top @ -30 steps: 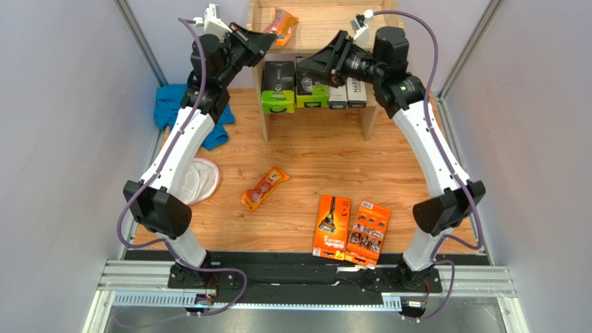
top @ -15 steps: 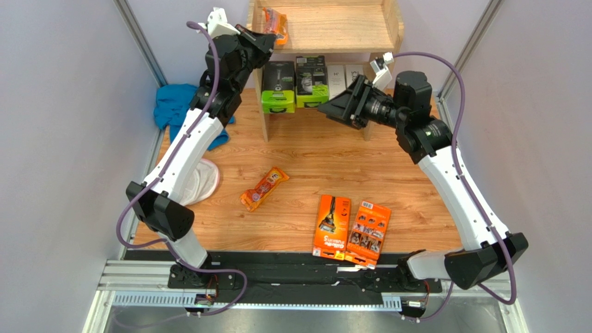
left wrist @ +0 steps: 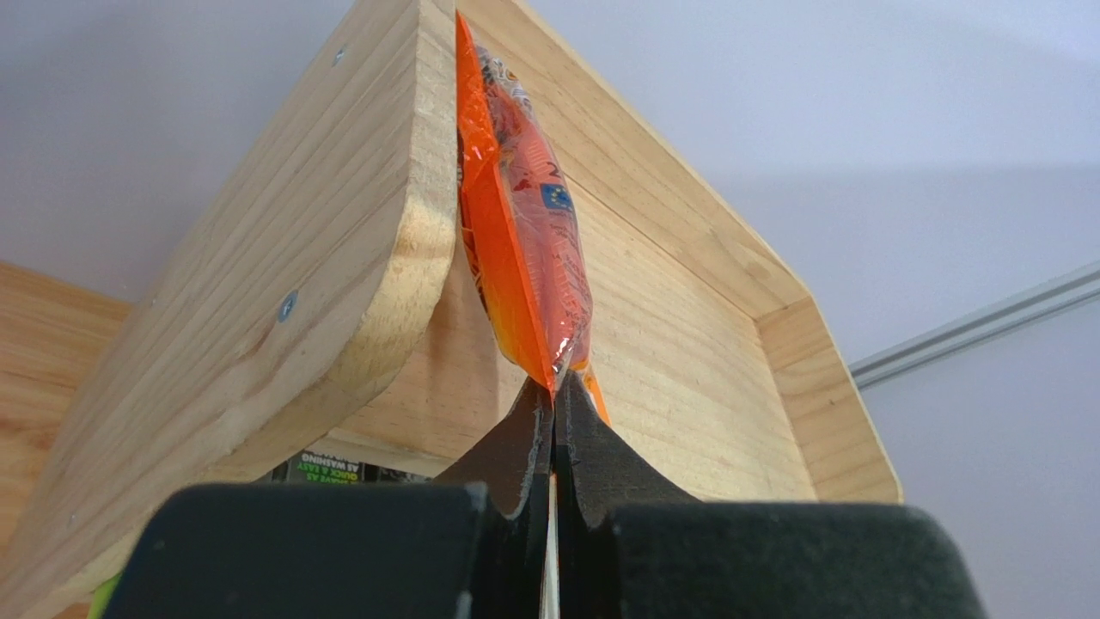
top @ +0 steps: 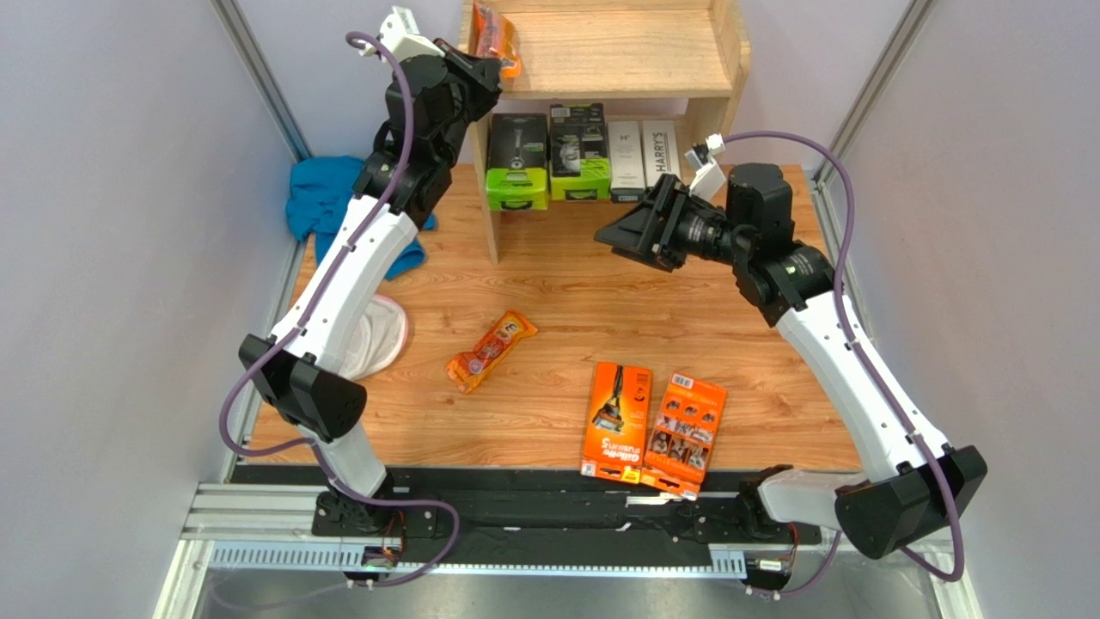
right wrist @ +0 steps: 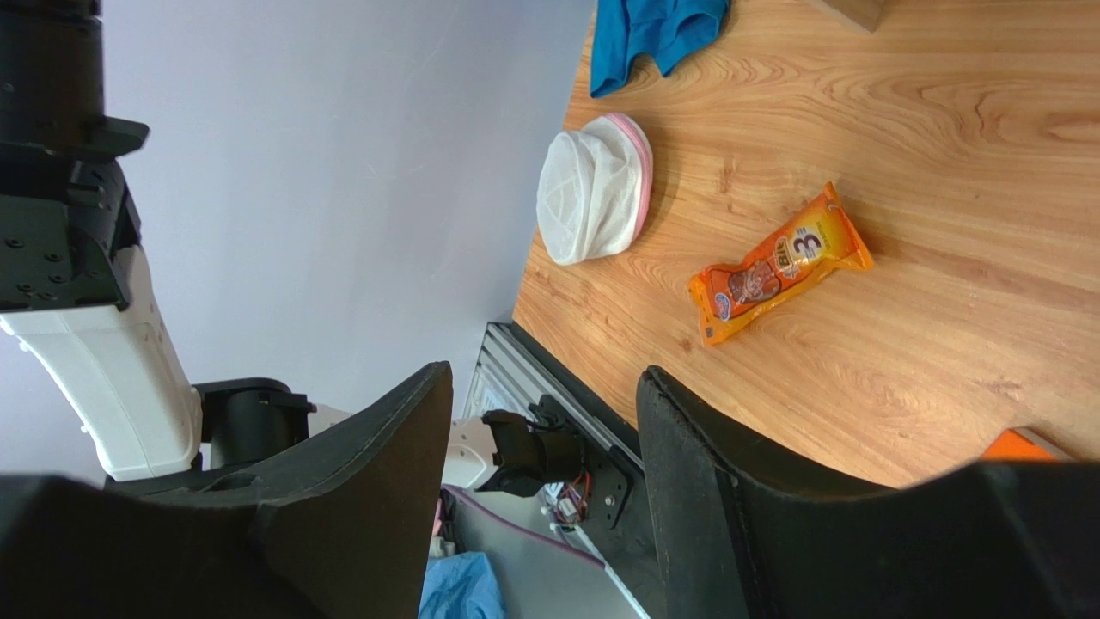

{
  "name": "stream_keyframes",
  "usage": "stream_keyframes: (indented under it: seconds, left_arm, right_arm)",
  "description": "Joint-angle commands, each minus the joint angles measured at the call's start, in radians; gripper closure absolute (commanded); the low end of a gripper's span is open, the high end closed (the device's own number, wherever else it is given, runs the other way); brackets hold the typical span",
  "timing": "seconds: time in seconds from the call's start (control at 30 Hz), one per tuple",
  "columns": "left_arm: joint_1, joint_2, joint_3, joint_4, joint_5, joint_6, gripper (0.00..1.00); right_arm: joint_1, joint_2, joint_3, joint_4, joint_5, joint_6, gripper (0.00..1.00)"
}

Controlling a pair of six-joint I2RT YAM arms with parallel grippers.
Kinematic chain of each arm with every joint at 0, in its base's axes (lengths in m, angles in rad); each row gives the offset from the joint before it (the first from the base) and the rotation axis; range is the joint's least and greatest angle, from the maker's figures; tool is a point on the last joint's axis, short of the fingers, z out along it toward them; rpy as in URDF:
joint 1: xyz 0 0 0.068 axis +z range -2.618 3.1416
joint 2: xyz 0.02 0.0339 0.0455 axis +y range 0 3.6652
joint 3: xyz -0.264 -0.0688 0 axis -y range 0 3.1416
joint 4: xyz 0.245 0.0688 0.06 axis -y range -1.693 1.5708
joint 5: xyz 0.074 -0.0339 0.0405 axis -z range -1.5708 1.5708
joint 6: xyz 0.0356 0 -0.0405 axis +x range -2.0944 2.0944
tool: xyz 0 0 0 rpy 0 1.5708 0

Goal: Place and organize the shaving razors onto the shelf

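Observation:
My left gripper is shut on the edge of a narrow orange blister pack, held upright against the left side panel of the wooden shelf; the left wrist view shows the pack standing on edge above my gripper. Two long white boxes stand on the lower tier. A second narrow orange blister pack lies on the table, also in the right wrist view. Two flat orange boxes lie near the front edge. My right gripper is open and empty above the table, in front of the shelf.
Two black-and-green boxes stand on the lower tier's left part. A blue cloth lies at the left, with a white round mesh disc nearer the front. Grey walls close in on both sides.
My left gripper has moved the orange pack closer to the shelf's left panel, turning it a little. My right arm has drawn back from the shelf toward the front right.

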State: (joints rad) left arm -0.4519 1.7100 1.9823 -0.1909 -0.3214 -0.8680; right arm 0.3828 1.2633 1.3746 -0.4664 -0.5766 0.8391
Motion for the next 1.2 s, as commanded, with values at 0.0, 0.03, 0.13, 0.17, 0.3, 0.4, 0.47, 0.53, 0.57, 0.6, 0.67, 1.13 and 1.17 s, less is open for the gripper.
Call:
stream_keyframes:
  seconds: [0.0, 0.03, 0.13, 0.17, 0.3, 0.4, 0.47, 0.53, 0.57, 0.6, 0.67, 1.13, 1.17]
  left_arm:
    - [-0.002, 0.017, 0.069, -0.035, -0.031, 0.043, 0.99]
    - [-0.001, 0.016, 0.069, -0.036, -0.03, 0.044, 0.97]
    - [0.004, 0.03, 0.088, -0.064, -0.021, 0.044, 0.86]
    - [0.007, 0.039, 0.098, -0.071, -0.015, 0.044, 0.79]
    - [0.009, 0.046, 0.127, -0.111, 0.002, 0.052, 0.58]
    - [0.009, 0.033, 0.125, -0.137, 0.007, 0.044, 0.46]
    - [0.009, 0.013, 0.11, -0.148, 0.007, 0.041, 0.33]
    - [0.009, -0.021, 0.086, -0.151, 0.007, 0.04, 0.25]
    - [0.009, -0.036, 0.055, -0.145, 0.005, 0.038, 0.24]
    - [0.009, -0.052, 0.035, -0.139, 0.008, 0.038, 0.24]
    - [0.009, -0.11, -0.028, -0.121, 0.015, 0.038, 0.23]
    - [0.009, -0.617, -0.529, -0.199, 0.068, 0.157, 0.01]
    - [0.009, -0.644, -0.592, -0.229, 0.102, 0.187, 0.01]
  right_arm:
    - [-0.002, -0.05, -0.028, 0.025, 0.003, -0.018, 0.41]
    - [-0.004, -0.053, -0.032, 0.025, 0.003, -0.017, 0.41]
    - [-0.002, -0.068, -0.052, 0.023, 0.003, -0.015, 0.41]
    - [-0.004, -0.071, -0.058, 0.025, 0.003, -0.014, 0.41]
    - [-0.004, -0.096, -0.085, 0.023, 0.004, -0.011, 0.41]
    - [-0.002, -0.113, -0.106, 0.026, 0.006, -0.006, 0.4]
    - [-0.002, -0.125, -0.117, 0.026, 0.009, -0.003, 0.39]
    - [-0.002, -0.139, -0.129, 0.025, 0.012, -0.002, 0.39]
    - [-0.002, -0.143, -0.132, 0.025, 0.015, 0.0, 0.39]
    - [-0.002, -0.146, -0.135, 0.025, 0.015, 0.002, 0.39]
    - [-0.002, -0.163, -0.147, 0.025, 0.021, 0.005, 0.38]
    - [-0.004, -0.289, -0.288, 0.002, 0.053, 0.02, 0.32]
    - [-0.002, -0.298, -0.301, -0.005, 0.058, 0.017, 0.31]
